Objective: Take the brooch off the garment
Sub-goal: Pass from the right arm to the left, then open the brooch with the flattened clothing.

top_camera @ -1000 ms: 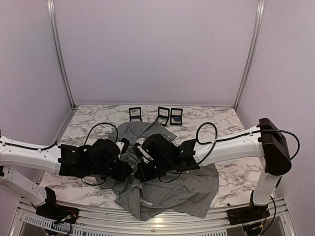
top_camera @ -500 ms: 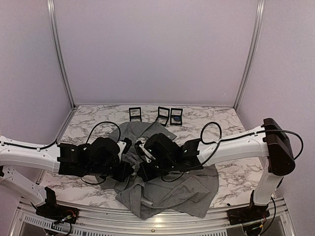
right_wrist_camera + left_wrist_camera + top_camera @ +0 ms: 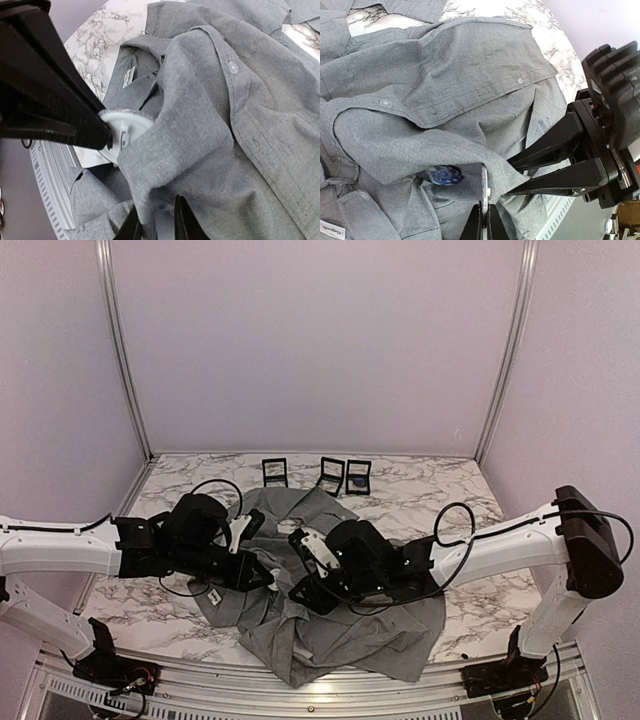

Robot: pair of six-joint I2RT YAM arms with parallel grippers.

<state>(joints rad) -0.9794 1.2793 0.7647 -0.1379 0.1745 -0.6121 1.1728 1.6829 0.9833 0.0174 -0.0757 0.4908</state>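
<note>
A white marble-patterned table (image 3: 470, 490) inside a pale walled booth, seen from above, with two white and black robot arms reaching in from the left and right near corners and meeting over its middle. A grey button-up shirt, the garment (image 3: 350, 635), lies crumpled across the middle of the table. Its lower folds reach the near edge and one part stretches toward the far edge. The brooch (image 3: 125, 129) is at the middle of the shirt, between the two gripper tips, half tucked under a raised fold of grey cloth. The right wrist view shows it as a pale round disc with a small wire clasp on its back. The left gripper (image 3: 483, 210) has its two thin black fingers pressed together on the disc's rim, which shows in the left wrist view as a thin silvery edge standing up from the fingertips. Just beside that edge, under the same fold, sits a blue patterned round shape (image 3: 442, 175); whether it is joined to the disc cannot be told. The right gripper (image 3: 156, 222) faces the left one from the other side of the fold, its fingers slightly apart with grey cloth lying between them; whether the cloth is pinched cannot be told. A button placket with pale buttons runs across the shirt, and a small white neck label (image 3: 334, 229) shows near the collar. Along the far edge of the table stand three small black stands (image 3: 274, 472) in a row, the rightmost showing something blue.
</note>
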